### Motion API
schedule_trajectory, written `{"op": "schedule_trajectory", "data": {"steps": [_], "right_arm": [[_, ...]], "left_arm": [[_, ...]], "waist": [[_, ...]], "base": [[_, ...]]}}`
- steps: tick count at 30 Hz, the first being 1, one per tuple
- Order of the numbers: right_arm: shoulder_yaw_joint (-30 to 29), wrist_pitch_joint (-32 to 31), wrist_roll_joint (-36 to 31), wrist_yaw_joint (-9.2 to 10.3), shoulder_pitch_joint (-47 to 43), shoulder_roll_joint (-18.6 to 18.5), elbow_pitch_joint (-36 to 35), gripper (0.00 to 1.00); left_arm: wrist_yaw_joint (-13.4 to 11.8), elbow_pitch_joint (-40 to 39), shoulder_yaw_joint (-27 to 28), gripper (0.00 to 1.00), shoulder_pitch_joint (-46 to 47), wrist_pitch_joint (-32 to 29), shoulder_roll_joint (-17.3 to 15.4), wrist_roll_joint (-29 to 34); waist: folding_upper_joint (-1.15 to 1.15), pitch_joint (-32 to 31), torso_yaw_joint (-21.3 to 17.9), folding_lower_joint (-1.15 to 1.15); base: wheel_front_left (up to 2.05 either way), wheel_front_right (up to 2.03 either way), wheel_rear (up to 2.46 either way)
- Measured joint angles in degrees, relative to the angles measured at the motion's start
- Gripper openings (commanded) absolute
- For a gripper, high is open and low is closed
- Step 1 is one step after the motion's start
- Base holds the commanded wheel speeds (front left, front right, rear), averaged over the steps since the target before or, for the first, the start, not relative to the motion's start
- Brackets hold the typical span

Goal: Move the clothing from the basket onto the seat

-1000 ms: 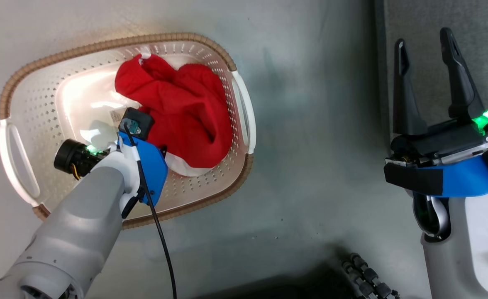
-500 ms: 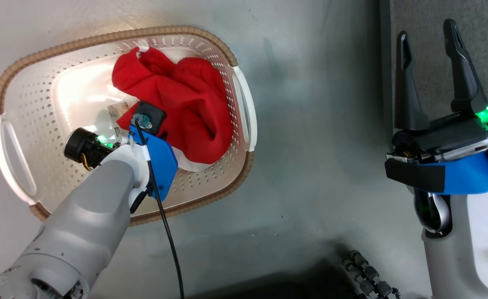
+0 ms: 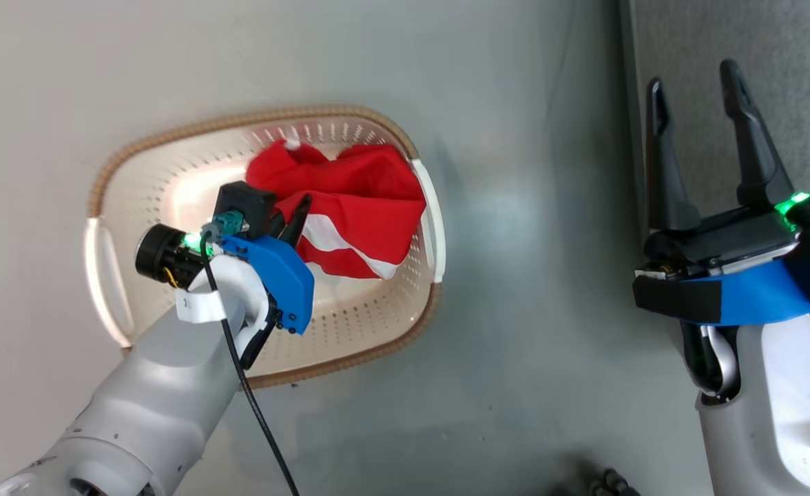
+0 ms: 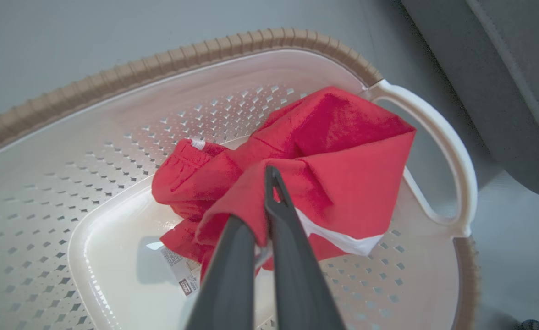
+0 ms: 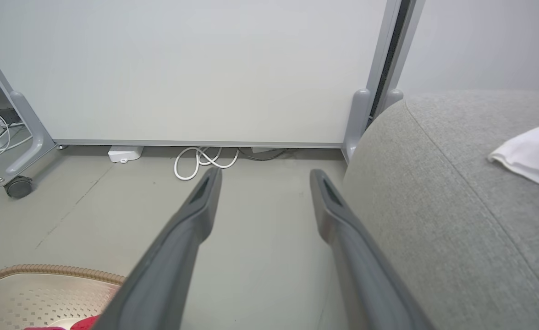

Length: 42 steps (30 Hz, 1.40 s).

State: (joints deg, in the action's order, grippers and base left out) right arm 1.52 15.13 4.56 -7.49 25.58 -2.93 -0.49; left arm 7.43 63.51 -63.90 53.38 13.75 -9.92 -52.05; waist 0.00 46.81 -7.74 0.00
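The left claw pinches the red clothing in the basket, middle of the frame. The right claw is spread. The small fold could slip out when lifted

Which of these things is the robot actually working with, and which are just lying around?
In the job: the red clothing, pinched by the left gripper; the basket holding it; the grey seat.
Just lying about: the white cloth on the seat; the white cable; the wheeled partition.

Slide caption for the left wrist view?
Left end effector shut on red clothing inside the perforated basket.
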Motion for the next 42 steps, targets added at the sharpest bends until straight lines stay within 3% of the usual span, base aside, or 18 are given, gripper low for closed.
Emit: {"op": "schedule_trajectory", "data": {"steps": [6,15,26,34,42], "right_arm": [[0.3,0.0,-0.1,0.00,-1.4,0.0,2.0,1.00],[-0.1,0.0,-0.1,0.00,-5.0,0.0,4.4,1.00],[-0.2,0.0,0.1,0.00,-10.1,0.0,6.4,1.00],[-0.4,0.0,0.9,0.00,-14.0,0.0,7.6,1.00],[-0.6,0.0,1.1,0.00,-17.1,0.0,8.6,1.00]], "left_arm": [[0.0,-3.0,3.0,0.00,-0.5,1.2,-1.1,0.4],[-2.6,-16.1,15.0,0.00,-5.2,1.3,-3.8,10.0],[-3.4,-25.9,24.4,0.00,-11.7,1.2,-3.6,18.1],[-2.8,-29.9,27.3,0.00,-14.4,1.2,-2.9,20.9],[-2.8,-33.6,26.8,0.00,-14.0,1.2,-1.5,21.6]], "waist": [[0.00,-6.0,1.5,0.00],[0.00,-15.0,3.2,-0.01],[0.00,-25.7,4.0,-0.01],[0.00,-33.0,4.2,-0.02],[0.00,-38.5,5.1,-0.01]], "base": [[0.00,0.00,0.00],[0.00,0.00,0.00],[0.00,0.00,0.00],[0.00,0.00,0.00],[0.00,0.00,0.00]]}}
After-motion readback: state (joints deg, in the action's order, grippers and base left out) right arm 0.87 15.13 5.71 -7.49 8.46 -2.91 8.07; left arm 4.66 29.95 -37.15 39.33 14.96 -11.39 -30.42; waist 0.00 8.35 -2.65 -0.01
